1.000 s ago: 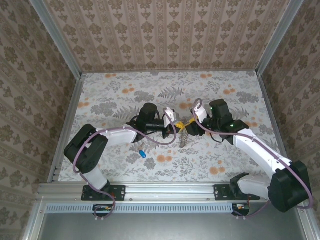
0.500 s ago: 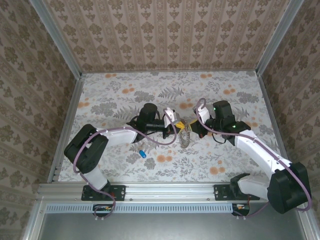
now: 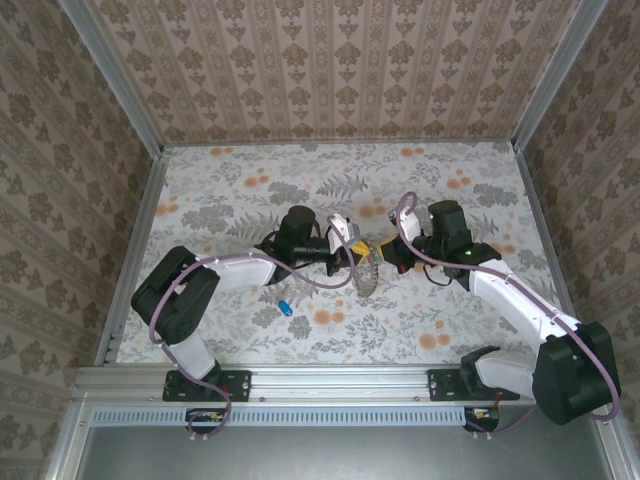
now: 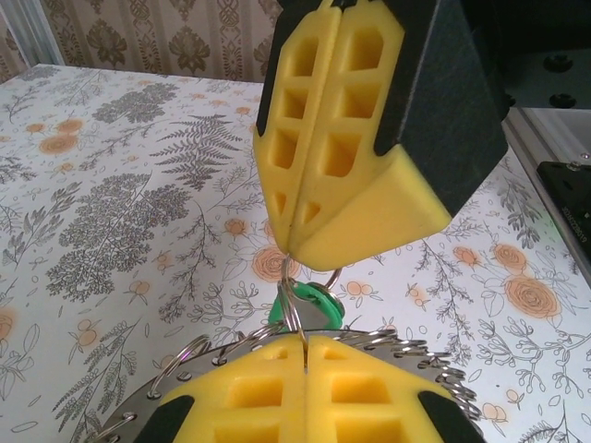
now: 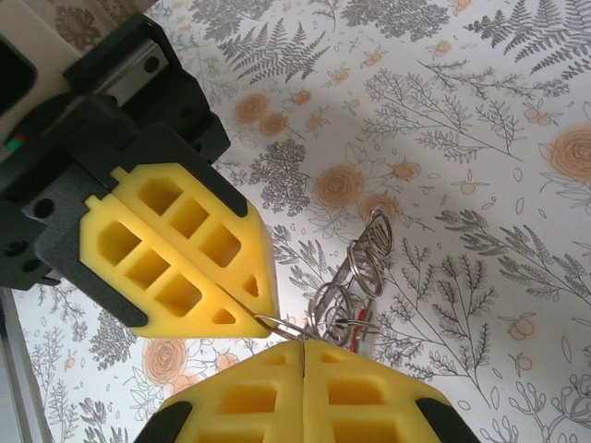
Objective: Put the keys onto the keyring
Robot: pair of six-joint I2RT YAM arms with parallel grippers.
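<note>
Quick count: two arms, two claws, one keyring, and three keys I can pick out by colour. My left claw (image 3: 355, 258) and right claw (image 3: 385, 252) meet tip to tip around the middle of the bench (image 3: 250, 170), a touch toward its right edge. The keyring (image 4: 406, 343) hangs between them. The left claw's yellow pads are pressed together on its thin wire. The right claw's pads are together too, with the wire running into their seam.

A green key (image 4: 314, 303) dangles on the wire just under the right claw's tip. My right wrist view shows some bare metal loops bunched on the ring, but I can't count them. The blue key (image 3: 283, 307) lies loose on the bench, left of the claws and closer to the near edge.

Versus a second ago, my right claw was partly apart and sat closer to the left claw. Now it's closed up and its arm has shifted a bit toward the right edge. The left claw is where it was, same grip. The blue key hasn't moved.

The bench has a pale floral cover with grey ferns and orange blossoms. Patterned beige wallpaper walls (image 3: 330, 70) box it in on three sides, and an aluminium rail (image 3: 330, 380) runs along the near edge.
</note>
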